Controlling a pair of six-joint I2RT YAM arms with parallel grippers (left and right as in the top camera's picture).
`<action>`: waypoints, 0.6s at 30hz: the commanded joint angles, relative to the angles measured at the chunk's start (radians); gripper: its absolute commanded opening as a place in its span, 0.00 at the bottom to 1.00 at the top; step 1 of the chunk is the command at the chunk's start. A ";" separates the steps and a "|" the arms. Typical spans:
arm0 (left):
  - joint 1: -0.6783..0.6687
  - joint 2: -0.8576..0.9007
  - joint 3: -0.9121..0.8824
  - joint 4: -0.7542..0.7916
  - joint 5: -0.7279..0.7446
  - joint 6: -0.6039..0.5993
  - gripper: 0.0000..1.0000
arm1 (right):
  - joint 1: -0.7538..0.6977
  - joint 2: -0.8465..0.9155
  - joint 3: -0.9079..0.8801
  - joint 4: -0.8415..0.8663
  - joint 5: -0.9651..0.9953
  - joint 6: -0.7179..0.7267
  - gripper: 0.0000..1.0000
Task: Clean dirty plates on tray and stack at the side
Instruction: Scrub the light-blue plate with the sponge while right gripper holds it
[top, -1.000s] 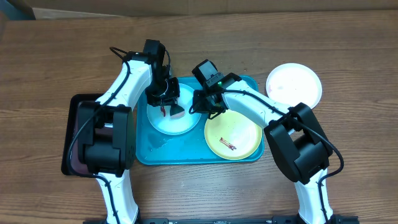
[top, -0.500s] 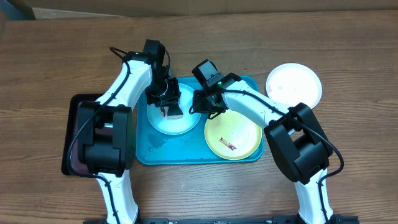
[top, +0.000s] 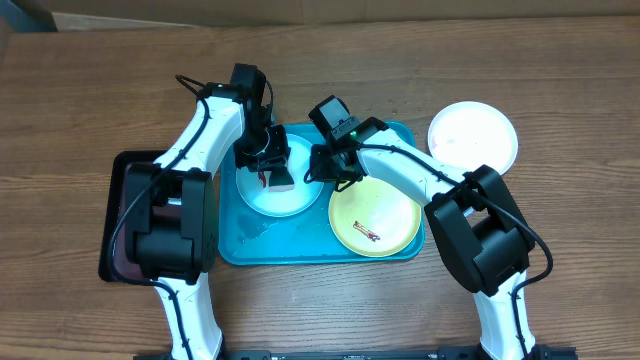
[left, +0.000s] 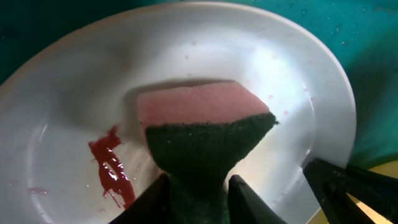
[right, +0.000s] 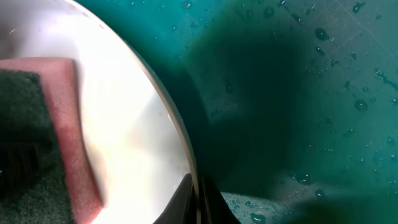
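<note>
Wooden table (top: 560, 60), tray (top: 300, 250) mid-frame: your left gripper (left: 199, 190) has opened around the sponge (left: 199, 118) over the pale blue plate (top: 262, 202), tray's left half; right gripper (right: 198, 202) pinches its rim. Scrubbing step, I'd judge; next, wipe across the red smear (left: 112, 168)

The left plate (top: 262, 196) and the right plate (top: 375, 220) are lying side by side in the tray (top: 250, 245), the right one sitting slightly nearer the robot. A sponge (left: 199, 118) is resting on the left plate. The third plate (top: 472, 137) is lying on the table (top: 80, 100) beside the tray's far right corner, and a smaller tray (top: 118, 215) is sitting just left of the larger tray.
</note>
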 joint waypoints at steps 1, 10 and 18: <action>-0.006 0.012 -0.003 -0.006 -0.053 0.000 0.33 | -0.006 -0.001 -0.013 0.002 0.018 0.000 0.04; -0.003 0.011 0.040 -0.061 -0.103 0.000 0.33 | -0.006 -0.001 -0.013 0.006 0.018 0.000 0.04; -0.003 0.011 0.112 -0.113 -0.099 0.000 0.36 | -0.006 -0.001 -0.013 0.010 0.017 0.000 0.04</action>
